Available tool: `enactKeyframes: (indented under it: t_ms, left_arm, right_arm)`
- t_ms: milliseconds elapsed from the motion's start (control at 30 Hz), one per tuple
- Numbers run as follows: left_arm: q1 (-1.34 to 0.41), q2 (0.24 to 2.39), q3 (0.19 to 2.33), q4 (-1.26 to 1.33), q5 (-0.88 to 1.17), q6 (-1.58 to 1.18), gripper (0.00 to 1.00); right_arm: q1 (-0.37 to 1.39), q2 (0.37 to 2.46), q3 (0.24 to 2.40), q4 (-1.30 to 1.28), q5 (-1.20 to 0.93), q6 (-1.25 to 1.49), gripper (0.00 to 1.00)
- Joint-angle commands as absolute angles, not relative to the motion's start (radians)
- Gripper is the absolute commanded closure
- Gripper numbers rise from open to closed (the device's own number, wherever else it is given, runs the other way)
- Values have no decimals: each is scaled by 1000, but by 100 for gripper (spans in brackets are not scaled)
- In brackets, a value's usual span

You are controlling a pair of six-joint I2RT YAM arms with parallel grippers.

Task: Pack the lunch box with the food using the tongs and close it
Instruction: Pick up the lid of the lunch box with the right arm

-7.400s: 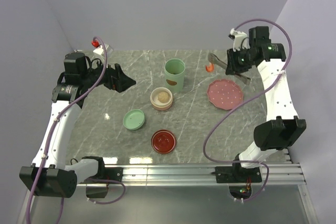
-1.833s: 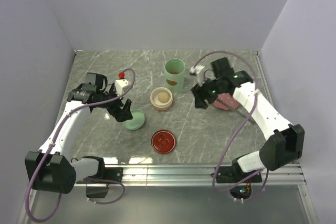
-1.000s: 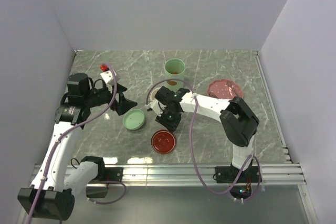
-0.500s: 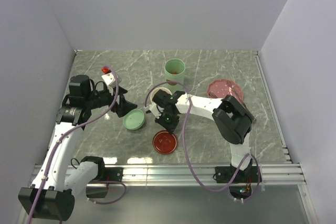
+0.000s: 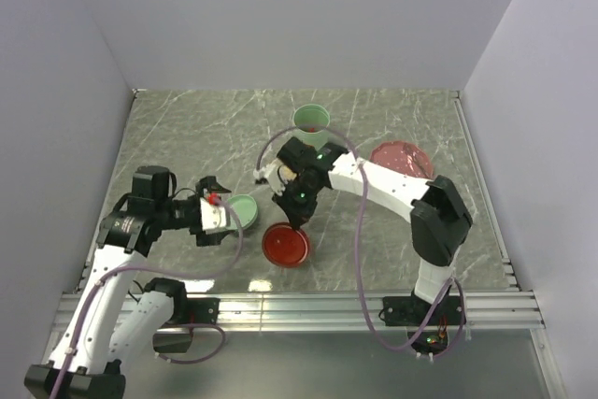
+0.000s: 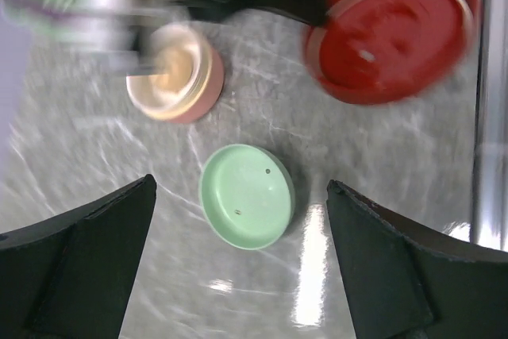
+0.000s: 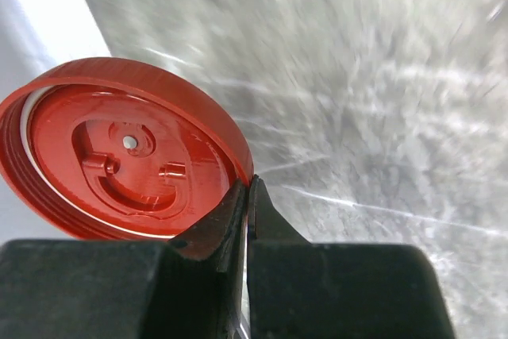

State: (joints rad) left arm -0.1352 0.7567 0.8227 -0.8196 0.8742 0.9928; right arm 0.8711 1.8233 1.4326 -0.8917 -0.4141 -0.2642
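My right gripper (image 7: 250,188) is shut on the rim of a red screw lid (image 7: 119,152), which hangs tilted just above the table (image 5: 287,244). Open and holding nothing, my left gripper (image 6: 240,184) hovers over a mint-green lid (image 6: 248,194) that lies flat on the marble. A round pink tub with beige contents (image 6: 175,73) stands beyond the green lid, mostly hidden under my right arm in the top view. At the back stands a tall green cup (image 5: 311,119). The tongs and the food are out of view.
A pink plate (image 5: 402,158) lies at the right rear of the marble table (image 5: 187,137). Grey walls close in the back and both sides. The aluminium rail (image 5: 327,304) runs along the near edge, with the arm bases on it.
The right gripper closed on the red lid's rim and raised it off the table. The left arm dropped back toward the near edge, its gripper now beside the green lid.
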Motion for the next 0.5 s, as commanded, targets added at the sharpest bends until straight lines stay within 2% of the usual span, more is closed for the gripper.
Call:
enactKeyframes:
  t_ms: [0, 100, 233, 333, 467]
  left_arm:
    - [-207, 741, 825, -961, 879, 1448, 5]
    - [-271, 768, 859, -992, 862, 1569, 5]
    - [-374, 770, 868, -890, 862, 1614, 5]
    - [-464, 785, 876, -784, 844, 1551, 6]
    - [-560, 840, 908, -772, 821, 1536, 8]
  right_arm:
    - [819, 1744, 1531, -971, -590, -302, 100]
    - [793, 1733, 1584, -1025, -669, -319, 100]
    - [758, 1759, 1661, -1126, -768, -359, 100]
    - [750, 1808, 1745, -1211, -810, -403, 100]
    - [750, 1851, 1775, -1253, -833, -426, 100]
